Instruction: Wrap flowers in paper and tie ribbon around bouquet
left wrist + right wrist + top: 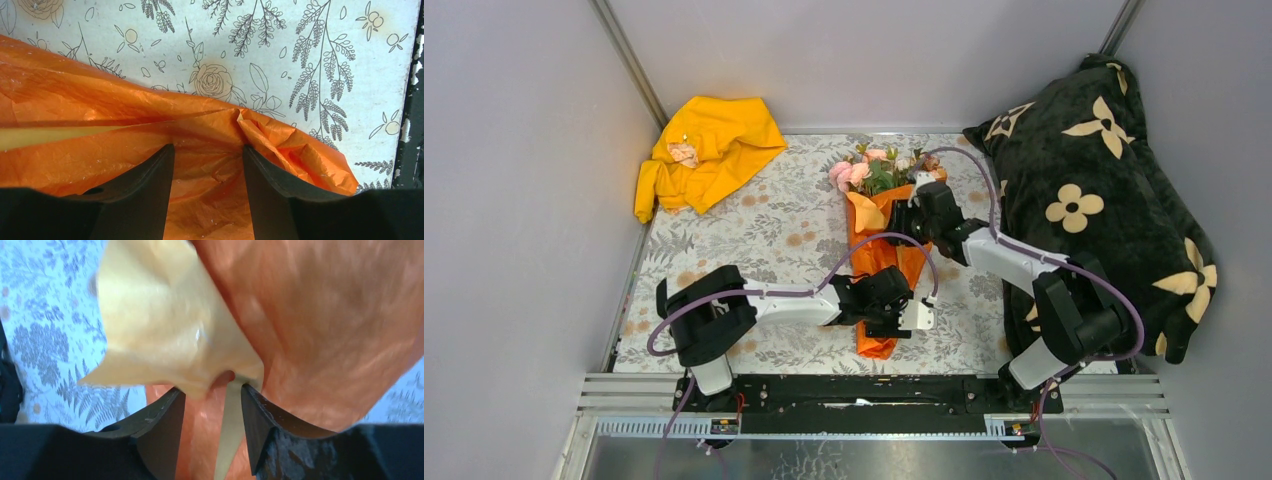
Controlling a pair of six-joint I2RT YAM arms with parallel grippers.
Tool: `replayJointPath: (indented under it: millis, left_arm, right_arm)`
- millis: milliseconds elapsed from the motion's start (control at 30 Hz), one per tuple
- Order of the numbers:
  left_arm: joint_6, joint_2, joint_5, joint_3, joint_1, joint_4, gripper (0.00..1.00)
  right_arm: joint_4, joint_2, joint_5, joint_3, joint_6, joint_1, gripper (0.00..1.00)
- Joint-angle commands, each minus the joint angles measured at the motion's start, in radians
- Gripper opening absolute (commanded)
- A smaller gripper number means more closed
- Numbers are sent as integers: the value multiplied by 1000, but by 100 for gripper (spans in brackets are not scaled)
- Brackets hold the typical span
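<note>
The bouquet lies along the middle of the table, with pink flowers [856, 172] and green leaves at the far end of an orange paper [879, 250] cone. My left gripper [902, 300] reaches across the cone's narrow near end. Its jaws [207, 147] stand apart, spaced along the cone, with creased paper [100, 100] under and between them and nothing clamped. My right gripper [911, 215] is at the cone's upper right side. It [212, 390] is open, and a loose pale flap [160, 330] of the paper [325, 315] hangs just past its fingertips. The ribbon is out of view.
A yellow garment [704, 150] lies at the back left corner. A big black pillow [1094, 200] with cream flowers fills the right side. The floral tablecloth [754, 240] covers the table. Grey walls close in on the left and back, and a metal rail [854, 395] runs along the near edge.
</note>
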Motion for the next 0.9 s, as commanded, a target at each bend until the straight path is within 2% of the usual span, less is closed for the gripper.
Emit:
replayJointPath:
  millis: [0,167,300,433,567,600,667,867]
  left_arm:
    - [16,36,-1,-45,-12,-28,60]
    - [13,42,7,-45,-12,-38,60]
    - [20,44,14,-46,-16,-60,60]
    - [43,38,20,-66,-29,-76,60]
    - [44,35,18,-75,-32,-75,60]
    - [45,33,17,-78,-32,-72,60]
    - [44,29,12,-86,-32,-62,60]
    - [38,31,-23,-103,-32,-29,61]
  right_arm:
    - [12,55,55,139,-94,-6,47]
    - [15,69,121,202,-105,-6,15]
    - [-35,70,181,255,-126,-6,0]
    - [-104,57,254,283,-150,-6,0]
    - [-142,45,217,290,-189,-7,0]
    - [-159,33,180,292,-218,-7,2]
    - [-199,-6,94,292,-274,-6,12]
    - [-352,-153,27,300,-354,-6,52]
